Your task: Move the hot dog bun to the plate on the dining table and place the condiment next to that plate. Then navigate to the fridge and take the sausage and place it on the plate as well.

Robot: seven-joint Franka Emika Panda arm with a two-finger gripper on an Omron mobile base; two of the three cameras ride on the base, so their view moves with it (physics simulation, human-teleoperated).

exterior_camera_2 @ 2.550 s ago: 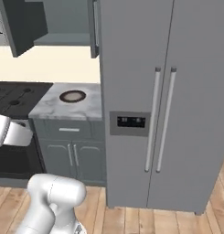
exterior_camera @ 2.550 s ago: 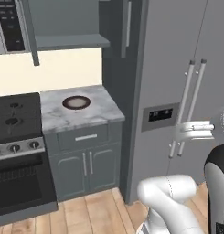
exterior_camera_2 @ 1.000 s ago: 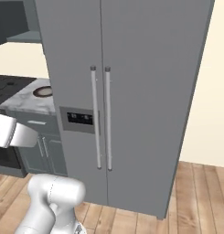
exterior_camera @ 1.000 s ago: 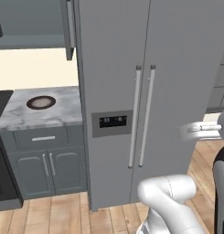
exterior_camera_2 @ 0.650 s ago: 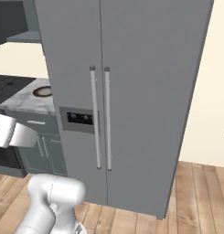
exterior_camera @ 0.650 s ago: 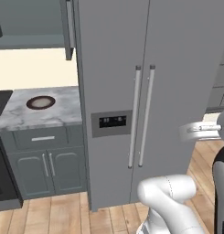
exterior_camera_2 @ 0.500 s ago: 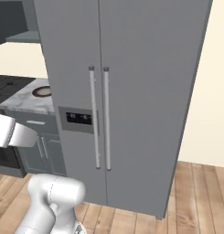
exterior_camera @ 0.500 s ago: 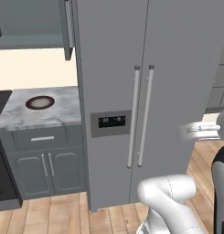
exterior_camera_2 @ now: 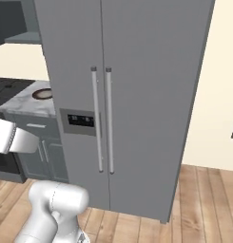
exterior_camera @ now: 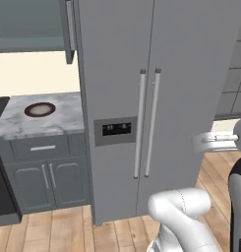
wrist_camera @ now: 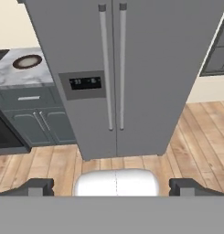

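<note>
The tall grey fridge (exterior_camera: 181, 88) stands straight ahead with both doors shut. Its two vertical handles (exterior_camera: 145, 123) meet at the middle seam. It also rises in the right base view as the fridge (exterior_camera_2: 146, 95), and in the hand view as the fridge (wrist_camera: 150, 68). My gripper (wrist_camera: 111, 187) is open, well back from the doors, with nothing between its fingertips (wrist_camera: 40, 186). The hot dog bun, plate, condiment, dining table and sausage are out of view.
A dispenser panel (exterior_camera: 115, 130) sits on the left door. Left of the fridge a marble counter (exterior_camera: 23, 125) carries a round brown dish (exterior_camera: 40, 109) over grey cabinets (exterior_camera: 43, 182). A dark stove (wrist_camera: 3, 132) lies further left. Wooden floor (wrist_camera: 195, 137) runs before the fridge.
The whole picture has slid left as the base drove, bringing the fridge from the right side to the centre. In the last second the views barely shift. The gripper stays open.
</note>
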